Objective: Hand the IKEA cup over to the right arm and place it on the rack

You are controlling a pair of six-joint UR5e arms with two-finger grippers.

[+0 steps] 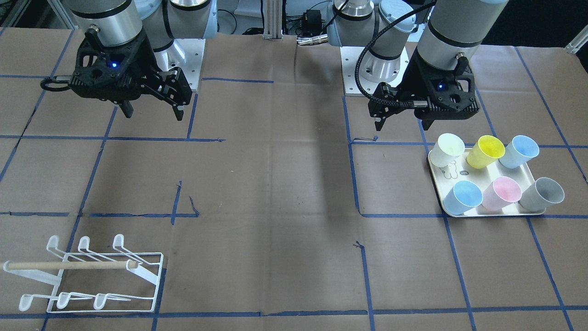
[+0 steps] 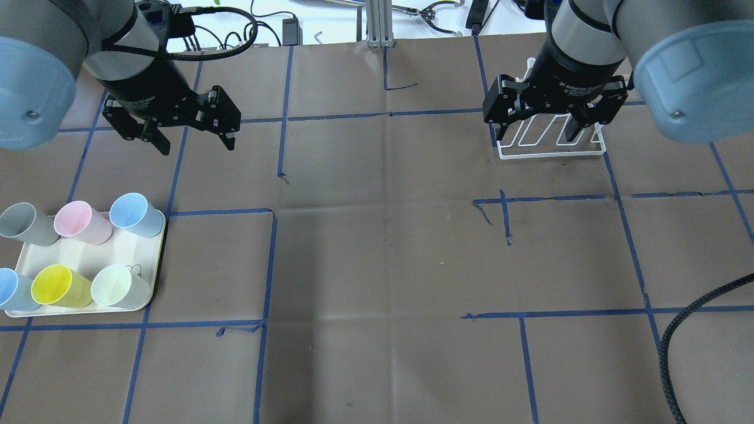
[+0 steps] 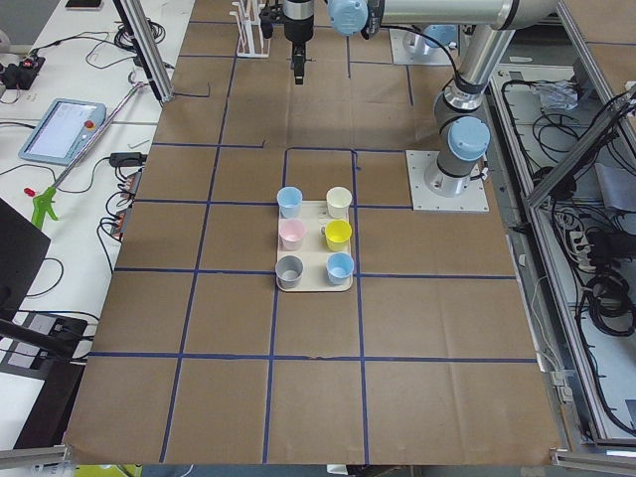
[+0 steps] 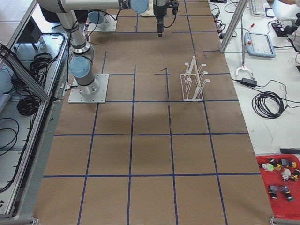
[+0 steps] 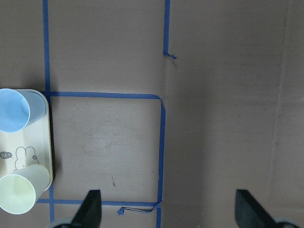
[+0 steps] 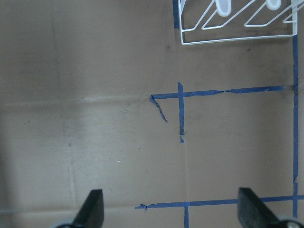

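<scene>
Since neither gripper holds anything, we enter this moment as the start: no cup is lifted and nothing has been passed.

Cups: six, all on the tray (image 1: 452, 174), mouths up, in two rows of three.
- One row: white (image 1: 446, 149), yellow (image 1: 485, 151), blue (image 1: 519, 151).
- Other row: blue (image 1: 462, 197), pink (image 1: 500, 193), grey (image 1: 542, 195).
- Which cup is meant to go first we cannot tell.

Tray: cream, on the left arm's side of the table. We judge that this is why the left arm must pick and hand over.

Rack (image 1: 151, 276): white wire with a wooden dowel (image 1: 69, 265) across it and bare prongs. It sits on the right arm's side, well apart from the tray. We judge it was put there so that only the right arm can load it.

Left gripper (image 1: 402, 122): hangs above the table near the tray, beside it and not over it. Its fingers (image 5: 91, 209) point straight down, spread wide, with nothing between them. Its wrist view catches only the tray's edge and two cups.

Right gripper (image 2: 533, 126): hangs above the table short of the rack, wrist vertical. Its fingers (image 6: 92, 209) are likewise spread wide and empty. Only the rack's near edge shows at the top of its wrist view.

Both arms are raised and plumb, a waiting stance as we read it.
</scene>
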